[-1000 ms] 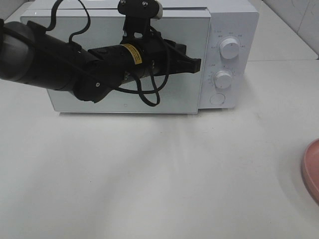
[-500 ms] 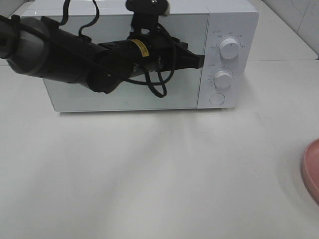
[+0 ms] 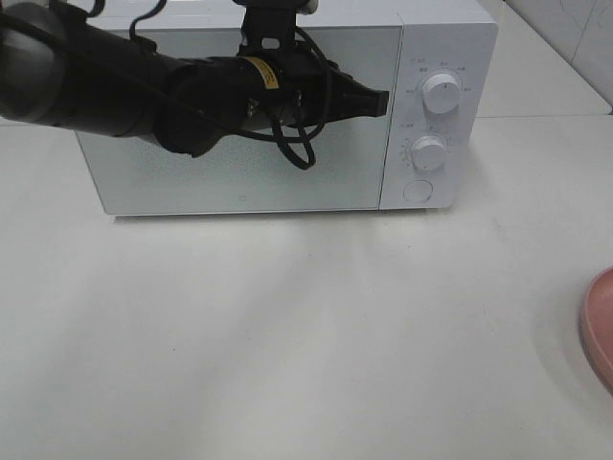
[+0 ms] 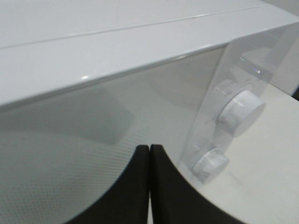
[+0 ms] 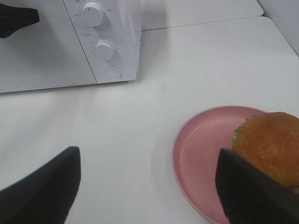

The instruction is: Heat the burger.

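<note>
The burger (image 5: 271,144), with a golden-brown bun and a green lettuce edge, sits on the pink plate (image 5: 205,149) on the table; only the right wrist view shows it. My right gripper (image 5: 147,196) is open and empty above the table, to the left of the plate. The white microwave (image 3: 450,38) stands at the back with its door (image 3: 239,172) flush with its front. My left gripper (image 3: 381,99) is shut and empty. Its tips are at the door's right edge, by the upper knob (image 3: 441,92), and they also show in the left wrist view (image 4: 149,156).
A lower knob (image 3: 429,151) and a round button (image 3: 416,191) sit on the microwave's control panel. The pink plate's rim (image 3: 599,331) shows at the right edge of the high view. A white tiled wall lies behind, at the back right.
The microwave door has swung from ajar to shut against the body. My left arm has moved back and up with it, its shut tips staying at the door's right edge.
</note>
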